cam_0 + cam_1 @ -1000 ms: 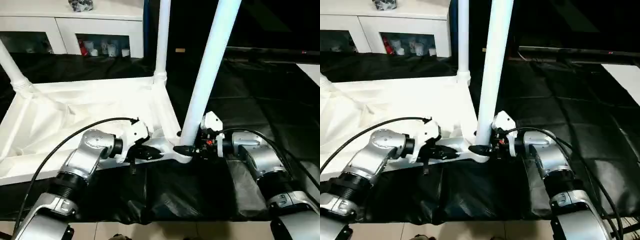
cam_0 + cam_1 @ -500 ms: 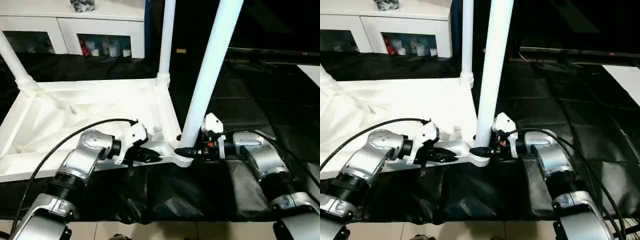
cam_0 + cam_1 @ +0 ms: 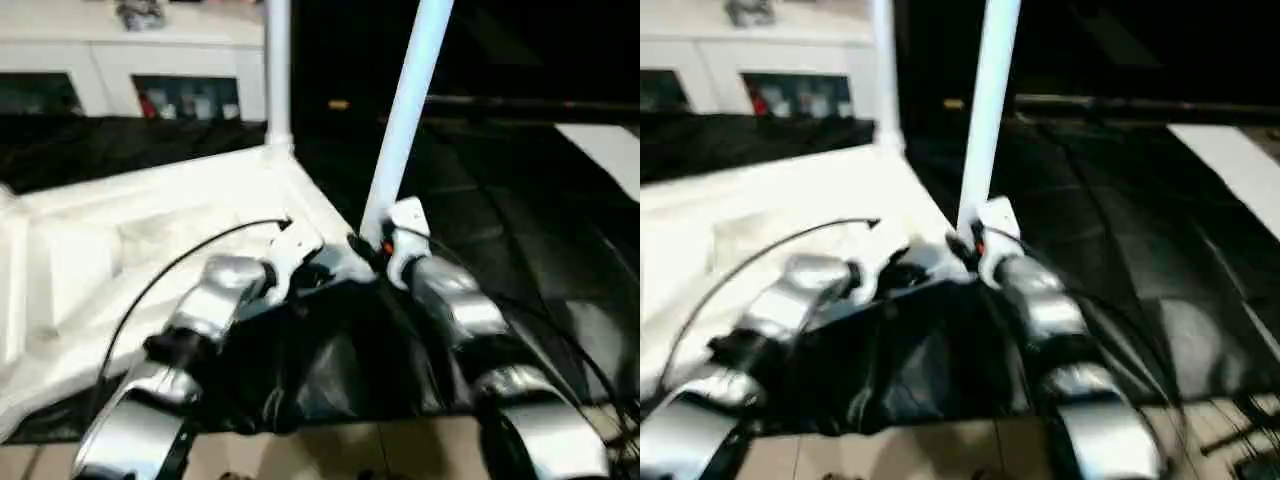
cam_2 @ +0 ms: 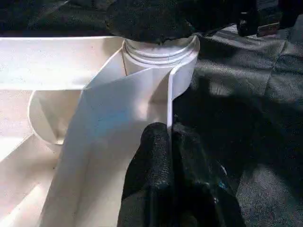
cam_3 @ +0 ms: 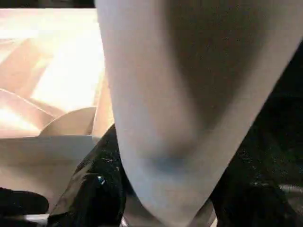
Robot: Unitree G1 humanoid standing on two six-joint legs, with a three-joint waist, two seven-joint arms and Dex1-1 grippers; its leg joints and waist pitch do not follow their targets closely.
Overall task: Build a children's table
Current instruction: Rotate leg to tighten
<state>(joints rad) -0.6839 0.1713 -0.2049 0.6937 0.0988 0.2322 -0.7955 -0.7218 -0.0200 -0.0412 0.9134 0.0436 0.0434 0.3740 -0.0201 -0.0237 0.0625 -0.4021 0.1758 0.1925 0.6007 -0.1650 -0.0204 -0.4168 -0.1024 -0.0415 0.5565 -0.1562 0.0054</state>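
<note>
my left gripper [image 4: 169, 142]: pinching the table top's [image 4: 57, 61] rim. my right gripper [image 5: 161, 189]: clamped round the corner leg's [image 5: 175, 94] base.

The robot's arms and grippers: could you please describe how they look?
Both forearms are silver, ribbed metal with white housings at the wrists. The left gripper and right gripper have black fingers. A thin black cable arcs over the left arm; a small red-orange mark sits by the right wrist.

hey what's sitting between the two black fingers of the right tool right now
The near white leg of the upturned table, close to its corner socket: in the right wrist view, a black finger sits on either side of it.
</note>
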